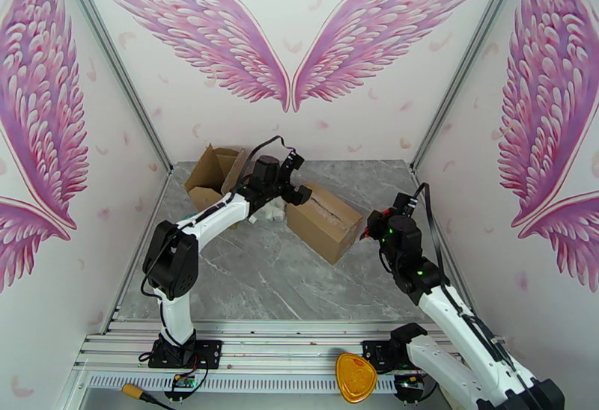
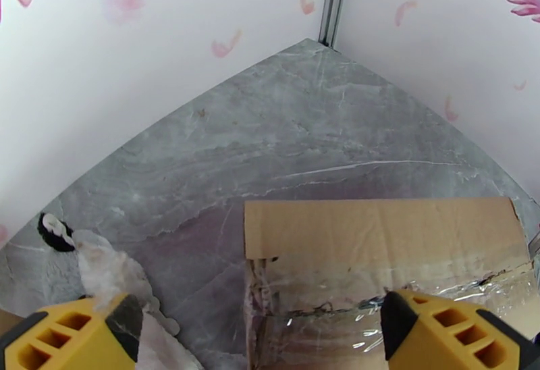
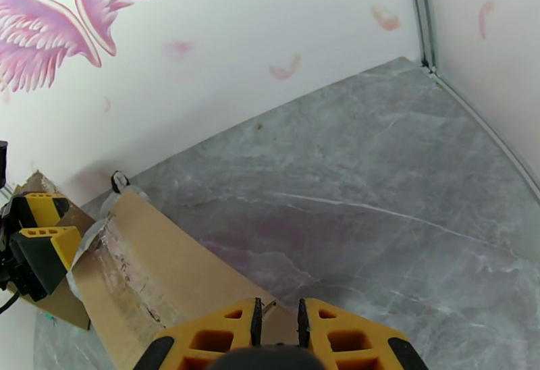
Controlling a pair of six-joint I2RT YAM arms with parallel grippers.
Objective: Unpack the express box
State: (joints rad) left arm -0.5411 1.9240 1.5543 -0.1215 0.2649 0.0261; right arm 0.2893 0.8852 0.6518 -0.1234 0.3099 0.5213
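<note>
The express box is a brown carton with torn clear tape, lying on its side mid-table; its taped top also shows in the left wrist view. My left gripper hovers over the box's left end, its yellow fingers spread wide open with nothing between them. A white soft item with a black part lies on the table just left of the box. My right gripper is at the box's near right corner, its jaws nearly together, holding a dark-handled tool.
A second, open cardboard box stands at the back left against the wall. A yellow-orange object rests on the rail between the arm bases. White walls close in the grey marble table on three sides.
</note>
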